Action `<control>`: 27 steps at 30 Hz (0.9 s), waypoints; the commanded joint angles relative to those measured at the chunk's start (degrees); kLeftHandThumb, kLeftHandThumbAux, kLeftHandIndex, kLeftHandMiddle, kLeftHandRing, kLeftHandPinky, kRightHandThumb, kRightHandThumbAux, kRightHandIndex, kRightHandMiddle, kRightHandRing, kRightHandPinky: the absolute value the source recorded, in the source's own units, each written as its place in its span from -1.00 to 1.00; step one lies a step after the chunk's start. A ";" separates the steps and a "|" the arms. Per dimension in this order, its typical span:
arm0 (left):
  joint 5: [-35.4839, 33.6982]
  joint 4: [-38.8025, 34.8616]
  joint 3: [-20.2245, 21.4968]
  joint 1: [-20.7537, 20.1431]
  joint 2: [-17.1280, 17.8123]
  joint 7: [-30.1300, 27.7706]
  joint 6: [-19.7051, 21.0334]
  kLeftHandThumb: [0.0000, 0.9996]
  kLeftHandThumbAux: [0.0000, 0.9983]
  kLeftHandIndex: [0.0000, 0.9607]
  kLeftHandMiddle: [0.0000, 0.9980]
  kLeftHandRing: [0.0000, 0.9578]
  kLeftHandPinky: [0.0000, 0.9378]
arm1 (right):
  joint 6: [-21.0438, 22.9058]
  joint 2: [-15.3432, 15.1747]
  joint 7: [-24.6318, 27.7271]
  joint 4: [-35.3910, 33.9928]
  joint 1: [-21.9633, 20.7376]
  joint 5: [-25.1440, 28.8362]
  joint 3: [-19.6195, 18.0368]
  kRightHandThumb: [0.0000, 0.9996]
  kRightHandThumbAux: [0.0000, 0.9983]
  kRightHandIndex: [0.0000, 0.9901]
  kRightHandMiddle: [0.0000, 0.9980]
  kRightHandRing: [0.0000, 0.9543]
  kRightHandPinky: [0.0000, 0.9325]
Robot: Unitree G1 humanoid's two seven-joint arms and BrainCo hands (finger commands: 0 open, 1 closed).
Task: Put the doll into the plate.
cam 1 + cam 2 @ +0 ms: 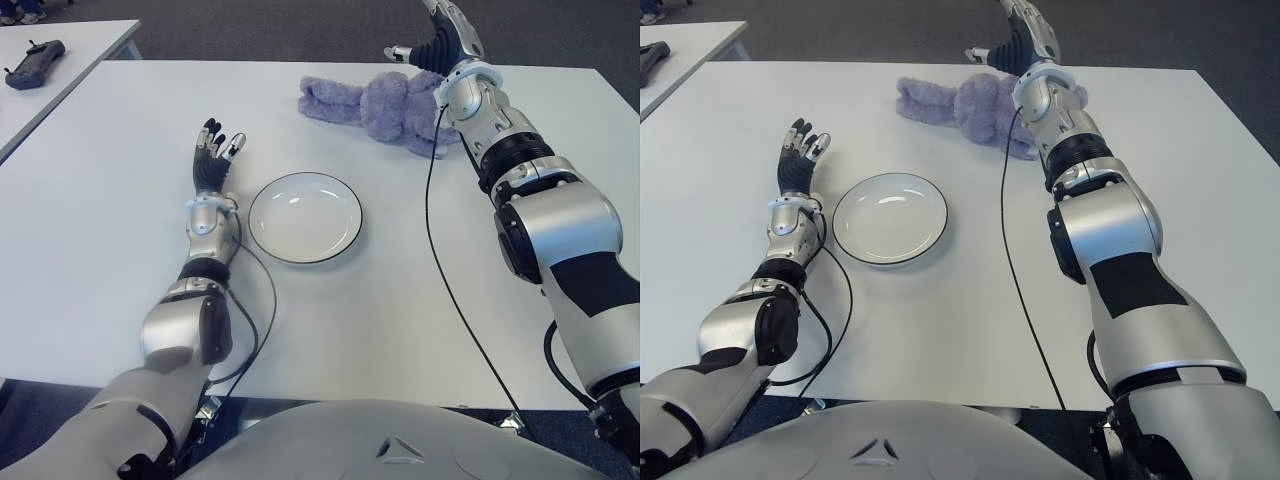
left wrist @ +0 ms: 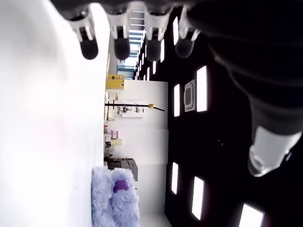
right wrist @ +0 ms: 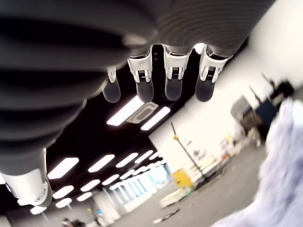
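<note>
A purple plush doll (image 1: 370, 105) lies on its side on the white table (image 1: 120, 250), toward the far edge. The left wrist view shows the doll's feet (image 2: 116, 198), and the right wrist view shows its fur (image 3: 279, 165). My right hand (image 1: 432, 45) is raised just over the doll's right end; its fingers (image 3: 173, 80) are straight, it is open and holds nothing. A white plate (image 1: 305, 217) with a dark rim sits empty nearer to me, in the middle. Left of the plate is my left hand (image 1: 215, 150), open with its fingers (image 2: 118, 42) spread and nothing in it.
A second white table at the far left carries a dark handheld controller (image 1: 33, 62). A black cable (image 1: 440, 260) runs from my right forearm across the table to its near edge. Dark floor lies beyond the far edge.
</note>
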 commanded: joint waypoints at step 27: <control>-1.39 9.81 1.41 12.26 -8.19 1.69 4.14 -0.90 0.07 -0.87 -0.81 -0.85 -0.86 | 7.51 -3.74 -0.72 2.65 -3.37 -18.61 20.15 -0.71 -0.08 -0.94 -1.00 -1.00 -1.00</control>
